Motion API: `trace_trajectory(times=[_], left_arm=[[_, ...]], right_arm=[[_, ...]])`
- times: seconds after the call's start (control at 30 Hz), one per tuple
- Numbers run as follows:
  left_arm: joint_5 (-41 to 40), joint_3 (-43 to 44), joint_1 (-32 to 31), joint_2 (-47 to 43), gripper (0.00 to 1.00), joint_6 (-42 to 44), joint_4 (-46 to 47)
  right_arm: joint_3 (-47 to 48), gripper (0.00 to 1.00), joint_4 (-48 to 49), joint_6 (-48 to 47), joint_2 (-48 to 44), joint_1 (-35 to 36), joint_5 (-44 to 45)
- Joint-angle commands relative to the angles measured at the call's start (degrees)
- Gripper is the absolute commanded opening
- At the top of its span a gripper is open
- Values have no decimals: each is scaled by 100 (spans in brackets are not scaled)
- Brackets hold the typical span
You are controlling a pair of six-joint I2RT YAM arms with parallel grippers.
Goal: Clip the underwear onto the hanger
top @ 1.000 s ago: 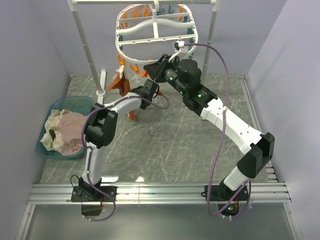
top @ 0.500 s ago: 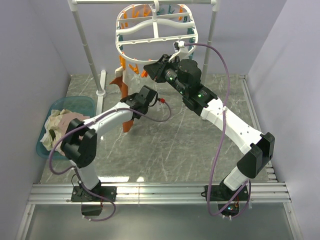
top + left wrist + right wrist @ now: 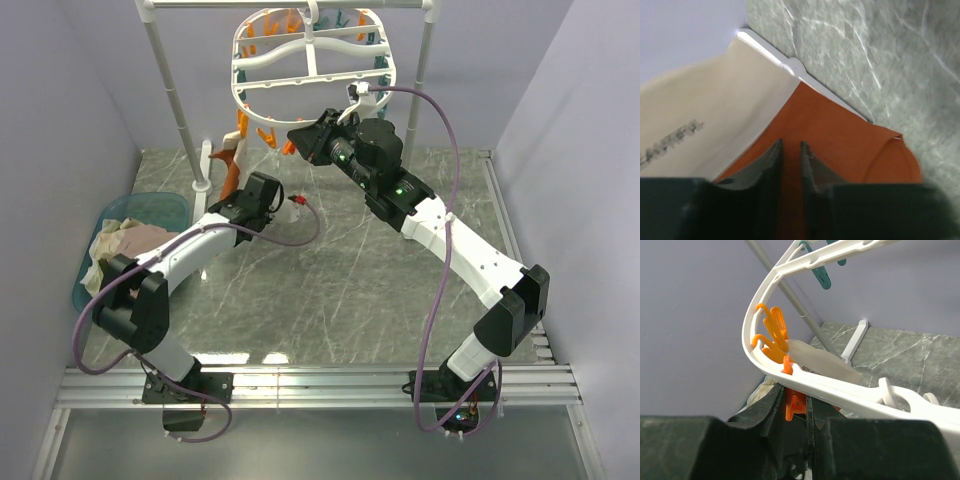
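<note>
Your right gripper [image 3: 794,390] is clamped on an orange clothespin [image 3: 790,407] under the hanger [image 3: 815,387] rim. Your left gripper [image 3: 791,150] shows a slit, and I can't tell if it grips. The underwear [image 3: 230,172] hangs upper left of centre. Check the pin bites the waistband before you back off.

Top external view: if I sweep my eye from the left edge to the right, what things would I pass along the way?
teal basket → underwear → right claw → right-hand rack pole. The hanger and the left claw overlap these, so they are left out.
</note>
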Motion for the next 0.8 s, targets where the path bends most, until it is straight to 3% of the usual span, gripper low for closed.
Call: trace_trajectory(times=[0.0, 0.07, 0.17, 0.43, 0.5, 0.73, 0.77], left_arm=[[632, -105, 75, -503, 29, 74, 591], [790, -245, 215, -592, 51, 161, 759], [800, -395, 383, -539, 64, 354, 1137], [1159, -140, 831, -91, 70, 689, 1708], [1283, -236, 901, -152, 67, 899, 1963], [1749, -518, 901, -460, 23, 1216, 1876], [1775, -536, 901, -486, 11, 1269, 1832]], right_arm=[[-24, 0, 92, -16, -93, -88, 280], [-42, 0, 101, -15, -93, -96, 280], [-33, 0, 101, -7, -85, -96, 254], [-59, 0, 110, -24, -111, -96, 245], [-86, 0, 110, -24, -129, -88, 245], [-121, 0, 127, -51, -137, -105, 218], [-112, 0, 127, -51, -129, -105, 218]])
